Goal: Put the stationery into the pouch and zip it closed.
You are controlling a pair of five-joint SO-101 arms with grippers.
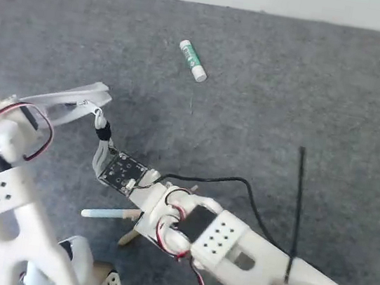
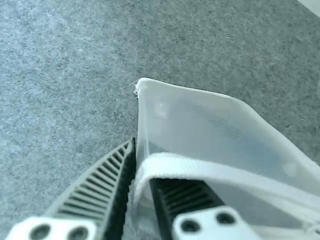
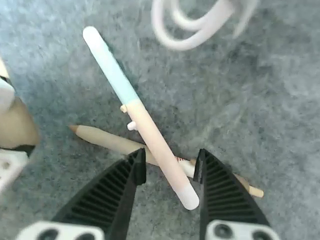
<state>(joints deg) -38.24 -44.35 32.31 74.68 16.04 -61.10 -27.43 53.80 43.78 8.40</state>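
On the left, the left gripper [image 2: 142,167] is pinching the rim of the pouch [image 2: 200,130], its fingers clamping the white edge. The thin translucent mesh is sagging, so the mouth could be folding shut. Further right, the right gripper [image 3: 170,162] is hanging with fingers spread around the pastel pen [image 3: 131,107], which is lying crossed over a beige pencil [image 3: 102,137] (closing risks catching both, or rolling one away). The glue stick [image 1: 192,60] is lying well apart, further back
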